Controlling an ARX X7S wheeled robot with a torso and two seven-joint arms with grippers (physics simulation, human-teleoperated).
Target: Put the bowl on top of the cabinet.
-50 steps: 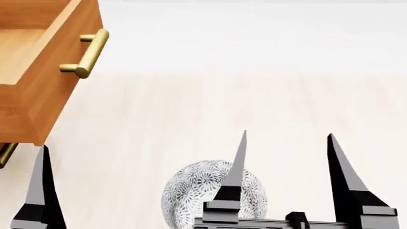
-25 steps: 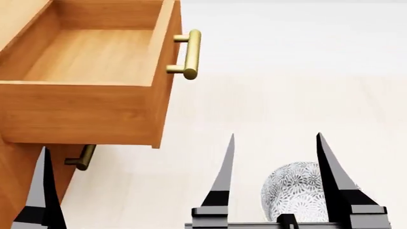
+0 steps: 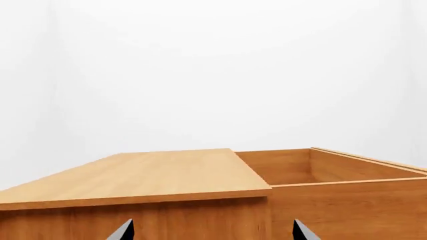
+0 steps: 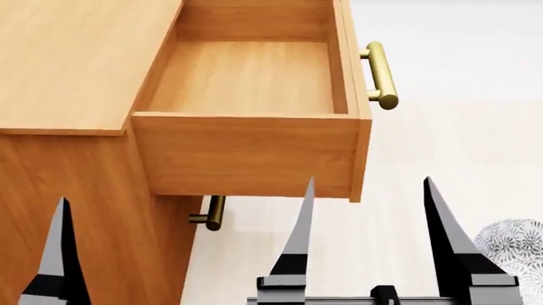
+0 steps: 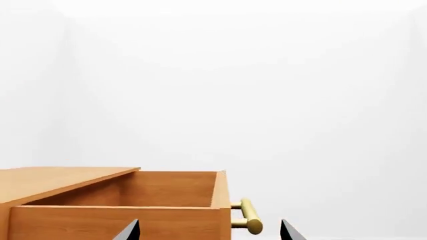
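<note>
White and grey-flowered, the bowl (image 4: 513,244) now sits at the head view's lower right edge on the floor as the view turns toward the cabinet (image 4: 68,57), both the left gripper (image 3: 210,231) and right gripper (image 4: 369,241) spread, empty.

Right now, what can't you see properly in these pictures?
- The bowl: head view, mostly cut off by the right edge; absent from both wrist views.
- The left gripper: only its fingertips show in the left wrist view; the bottom edge cuts the rest.
- The lower handle: head view, half hidden under the open drawer.
- The cabinet: its far side runs past the frame.
</note>
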